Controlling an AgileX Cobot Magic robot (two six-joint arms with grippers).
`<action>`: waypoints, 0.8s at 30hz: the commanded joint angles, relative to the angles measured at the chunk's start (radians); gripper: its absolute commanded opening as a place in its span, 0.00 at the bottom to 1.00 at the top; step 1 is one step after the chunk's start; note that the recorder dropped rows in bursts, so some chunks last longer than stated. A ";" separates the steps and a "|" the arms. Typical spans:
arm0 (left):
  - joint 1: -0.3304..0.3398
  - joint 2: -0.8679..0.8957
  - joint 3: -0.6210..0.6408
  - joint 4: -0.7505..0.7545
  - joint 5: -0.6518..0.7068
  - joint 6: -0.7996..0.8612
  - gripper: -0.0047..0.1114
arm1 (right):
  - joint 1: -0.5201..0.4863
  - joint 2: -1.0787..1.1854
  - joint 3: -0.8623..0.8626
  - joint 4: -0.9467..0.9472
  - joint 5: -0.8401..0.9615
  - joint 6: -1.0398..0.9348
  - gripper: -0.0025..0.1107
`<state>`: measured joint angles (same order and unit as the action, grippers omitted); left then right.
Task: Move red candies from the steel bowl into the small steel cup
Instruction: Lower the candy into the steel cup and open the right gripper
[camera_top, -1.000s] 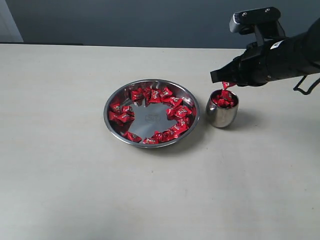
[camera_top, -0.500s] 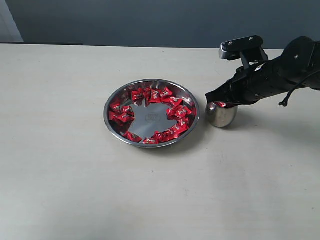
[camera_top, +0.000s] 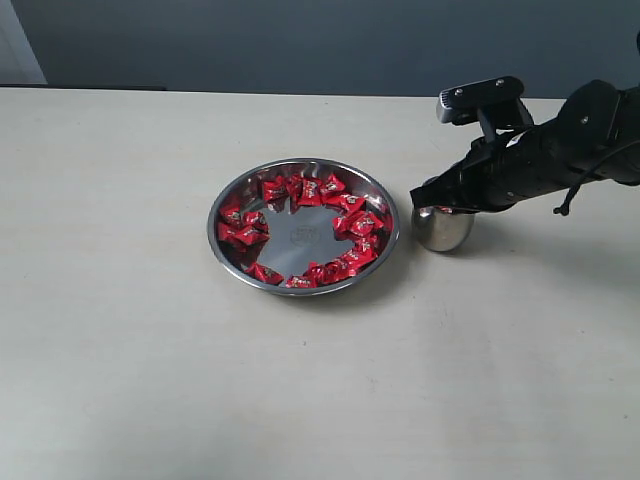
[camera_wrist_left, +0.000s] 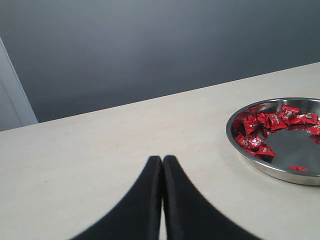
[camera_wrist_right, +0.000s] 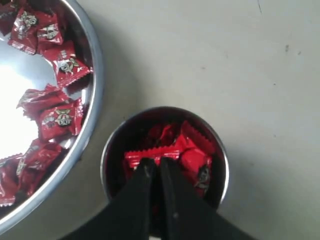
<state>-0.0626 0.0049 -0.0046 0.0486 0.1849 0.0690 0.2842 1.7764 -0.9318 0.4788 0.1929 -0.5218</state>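
Observation:
The steel bowl (camera_top: 300, 242) sits mid-table with a ring of red candies (camera_top: 355, 225) round its bare middle. Just right of it stands the small steel cup (camera_top: 443, 230), holding several red candies (camera_wrist_right: 196, 156). My right gripper (camera_top: 430, 204) is low over the cup's mouth; in the right wrist view its tips (camera_wrist_right: 154, 163) are shut on a flat red candy (camera_wrist_right: 150, 154) just inside the rim (camera_wrist_right: 106, 150). My left gripper (camera_wrist_left: 162, 160) is shut with nothing in it, over bare table, apart from the bowl (camera_wrist_left: 270, 173). It does not show in the exterior view.
The bowl's rim (camera_wrist_right: 94, 65) lies close beside the cup, with a narrow gap of table between them. A dark wall runs behind the pale table (camera_top: 130, 330).
My right gripper has come down and slightly left, from above the cup to its mouth, still holding the candy. The bowl and cup have not moved.

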 joint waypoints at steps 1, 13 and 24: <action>0.001 -0.005 0.005 -0.002 -0.005 -0.002 0.06 | -0.005 0.003 -0.001 -0.007 0.014 -0.001 0.07; 0.001 -0.005 0.005 -0.002 -0.005 -0.002 0.06 | -0.005 -0.009 -0.001 -0.007 -0.008 -0.001 0.30; 0.001 -0.005 0.005 -0.002 -0.005 -0.002 0.06 | -0.005 -0.132 -0.001 0.002 -0.017 -0.001 0.30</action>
<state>-0.0626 0.0049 -0.0046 0.0486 0.1849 0.0690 0.2842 1.6742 -0.9318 0.4788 0.1887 -0.5218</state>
